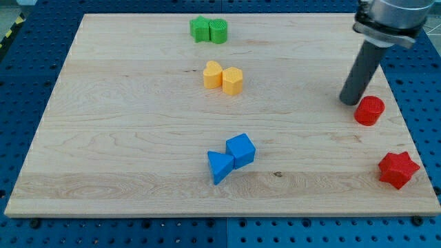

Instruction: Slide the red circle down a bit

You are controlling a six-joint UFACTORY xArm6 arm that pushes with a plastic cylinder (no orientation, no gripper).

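Note:
The red circle (369, 110) lies near the board's right edge, about halfway down. My tip (349, 101) stands just to its upper left, touching or almost touching it. A red star (398, 169) lies lower, near the board's bottom right corner.
The wooden board (124, 138) fills the view. A green star (200, 29) and a green circle (218, 30) touch at the top middle. A yellow heart (213, 74) and a yellow hexagon (233, 80) touch below them. A blue triangle (219, 167) and a blue cube (241, 149) touch in the lower middle.

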